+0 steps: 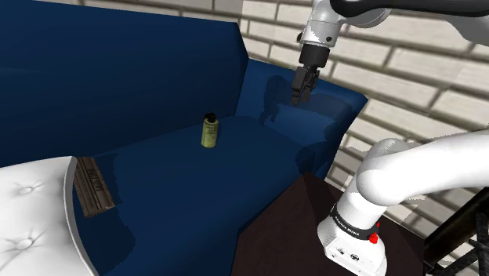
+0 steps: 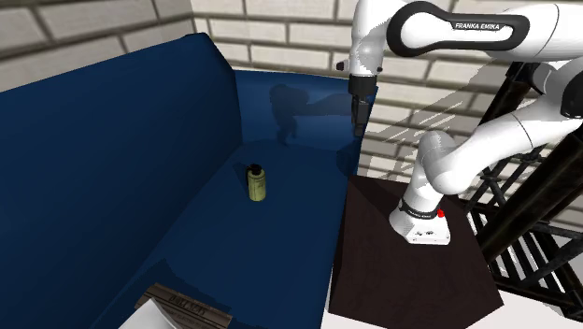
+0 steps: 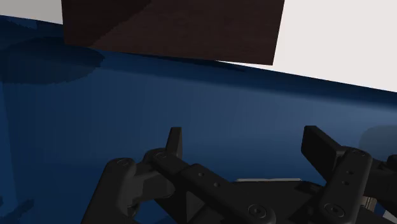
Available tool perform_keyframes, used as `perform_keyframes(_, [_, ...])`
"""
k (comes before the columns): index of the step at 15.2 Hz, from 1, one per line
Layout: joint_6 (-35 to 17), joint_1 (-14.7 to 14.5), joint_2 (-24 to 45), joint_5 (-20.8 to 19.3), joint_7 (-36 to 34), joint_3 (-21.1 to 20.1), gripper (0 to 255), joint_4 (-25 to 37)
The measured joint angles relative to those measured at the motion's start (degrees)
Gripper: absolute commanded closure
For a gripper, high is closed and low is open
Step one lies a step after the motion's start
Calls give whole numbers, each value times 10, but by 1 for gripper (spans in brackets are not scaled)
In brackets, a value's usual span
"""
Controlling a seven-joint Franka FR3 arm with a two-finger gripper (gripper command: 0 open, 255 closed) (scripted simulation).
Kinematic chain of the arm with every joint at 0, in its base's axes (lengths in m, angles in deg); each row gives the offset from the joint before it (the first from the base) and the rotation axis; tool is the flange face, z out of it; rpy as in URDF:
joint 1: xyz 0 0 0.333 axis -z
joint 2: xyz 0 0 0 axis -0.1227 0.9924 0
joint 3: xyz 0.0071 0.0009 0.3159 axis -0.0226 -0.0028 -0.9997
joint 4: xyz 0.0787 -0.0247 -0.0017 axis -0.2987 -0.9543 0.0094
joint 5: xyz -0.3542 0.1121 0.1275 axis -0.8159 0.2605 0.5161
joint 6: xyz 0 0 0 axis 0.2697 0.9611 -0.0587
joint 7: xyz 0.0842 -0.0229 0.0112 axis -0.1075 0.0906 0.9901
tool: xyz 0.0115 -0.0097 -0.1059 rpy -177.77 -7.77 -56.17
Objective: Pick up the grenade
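Observation:
The grenade [image 1: 209, 131] is a small olive-yellow can with a dark cap, standing upright on the blue sofa seat [image 1: 180, 188]. From the second exterior view the grenade [image 2: 256, 182] stands near the sofa's back corner. My black gripper [image 1: 300, 96] hangs in the air above the sofa's armrest, well to the right of the grenade and higher than it. It points downward in the second exterior view too, gripper [image 2: 359, 121]. In the wrist view the gripper [image 3: 245, 143] is open, fingers apart, with only blue sofa surface between them.
A dark brown stand [image 2: 402, 262] sits beside the sofa and carries the arm's base [image 2: 420, 222]. A white tufted cushion [image 1: 31, 219] and a brown book-like slab [image 1: 92, 185] lie at the seat's near end. Brick walls [image 1: 407, 63] stand behind. A black metal frame [image 2: 523, 215] is nearby.

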Motion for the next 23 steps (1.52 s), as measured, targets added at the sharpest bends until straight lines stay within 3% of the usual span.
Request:
perform_keyframes(2, [-9,-1,9,0,0,-1,0,2])
perform_keyframes(12, [-190,-14,181,8,-14,-38,0,25])
perform_keyframes(23, [-333,-23,408,-16,-49,-72,0,148])
